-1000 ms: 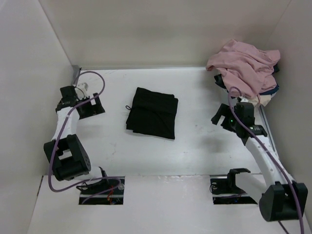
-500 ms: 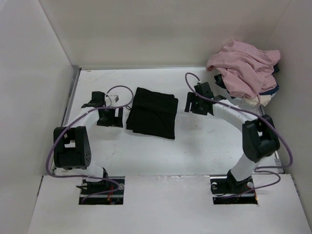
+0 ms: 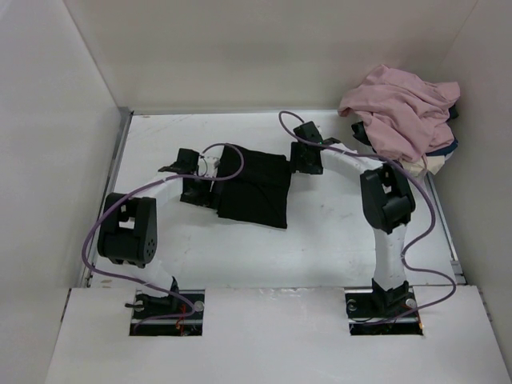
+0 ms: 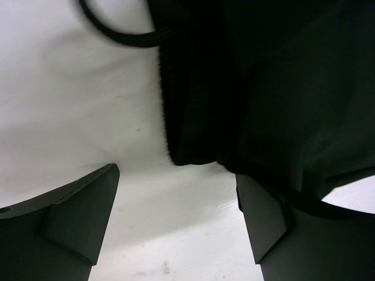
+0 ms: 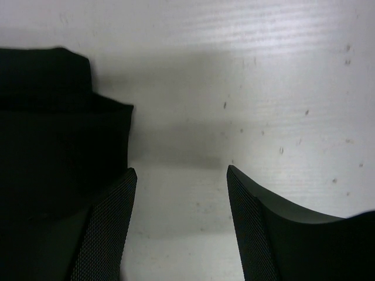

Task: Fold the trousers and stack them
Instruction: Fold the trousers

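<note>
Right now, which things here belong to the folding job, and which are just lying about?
Job: trousers, already folded; left gripper and right gripper, both open at the trousers' edges.
Lying about: pink garment; navy and cream cloth under it, in the far right corner.

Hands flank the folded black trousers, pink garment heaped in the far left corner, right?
No: the pink garment is heaped in the far right corner, per the top view. The left hand and right hand do flank the trousers.
</note>
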Tool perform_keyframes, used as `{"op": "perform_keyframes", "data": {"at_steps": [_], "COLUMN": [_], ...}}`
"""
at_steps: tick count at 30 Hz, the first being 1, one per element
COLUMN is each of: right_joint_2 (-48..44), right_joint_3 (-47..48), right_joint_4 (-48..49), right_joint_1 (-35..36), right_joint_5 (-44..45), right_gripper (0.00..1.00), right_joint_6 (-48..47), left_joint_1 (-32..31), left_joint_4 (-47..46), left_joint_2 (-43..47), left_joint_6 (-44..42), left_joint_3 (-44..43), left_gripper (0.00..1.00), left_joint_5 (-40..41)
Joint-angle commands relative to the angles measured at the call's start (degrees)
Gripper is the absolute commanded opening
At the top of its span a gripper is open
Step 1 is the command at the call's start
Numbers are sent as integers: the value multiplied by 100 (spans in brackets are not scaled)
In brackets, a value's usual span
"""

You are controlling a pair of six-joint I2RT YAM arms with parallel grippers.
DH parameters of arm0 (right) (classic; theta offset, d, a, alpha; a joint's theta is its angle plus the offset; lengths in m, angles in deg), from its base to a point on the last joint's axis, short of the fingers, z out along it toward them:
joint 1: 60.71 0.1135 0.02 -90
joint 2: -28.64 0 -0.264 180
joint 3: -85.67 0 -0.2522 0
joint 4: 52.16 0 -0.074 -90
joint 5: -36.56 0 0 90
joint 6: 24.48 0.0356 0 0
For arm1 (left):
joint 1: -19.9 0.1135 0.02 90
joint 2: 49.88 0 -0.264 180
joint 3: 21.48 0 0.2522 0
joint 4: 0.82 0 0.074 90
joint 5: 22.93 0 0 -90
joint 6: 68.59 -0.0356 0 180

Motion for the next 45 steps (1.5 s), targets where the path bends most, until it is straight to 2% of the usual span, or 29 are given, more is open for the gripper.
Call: {"op": "perform_keyframes", "data": {"at_steps": [1, 5, 12, 17, 21, 25, 28, 30, 32, 36, 40, 42, 45], "right_joint_2": [300, 687, 1012, 1337, 1417, 1146, 365, -232, -445, -192, 63, 203, 406], "right_joint_3": [663, 1165, 1833, 2650, 2871, 2539, 1766, 1081, 693, 428, 366, 366, 410], "right_joint_4": [-325, -483, -448, -519, -571, -598, -414, 24, 298, 544, 852, 922, 940], "right_joint_1": [49, 49, 32, 49, 49, -82, -170, -197, -205, -179, -170, -170, -170], "right_joint_5": [317, 396, 186, 133, 115, 132, -77, -568, -1078, -2063, -2249, -2223, -2284], "right_gripper": [67, 67, 67, 67, 67, 67, 66, 62, 58, 45, 53, 61, 66], "right_joint_6": [-404, -625, -800, -1020, -1047, -1038, -679, -354, 15, 762, 1202, 1352, 1528], "left_joint_1": [-313, -533, -393, -559, -674, -657, -438, -139, 133, 407, 407, 329, 161], "left_joint_4": [-51, -42, 55, 72, 125, 221, 826, 1292, 1460, 1058, 320, 161, 82], "left_joint_2": [115, 291, 370, 344, 326, 344, 466, 677, 932, 1161, 1153, 899, 398], "left_joint_6": [78, 122, 244, 306, 315, 298, 44, -333, -580, -328, 287, 429, 429], "left_joint_3": [230, 415, 661, 609, 538, 451, 223, 152, 160, 29, -156, -165, -191], "left_gripper": [82, 83, 83, 84, 85, 85, 83, 82, 82, 82, 85, 86, 85], "left_joint_5": [-273, -459, -800, -1092, -1170, -1302, -1556, -1898, -2189, -2524, -2446, -2034, -1567]}}
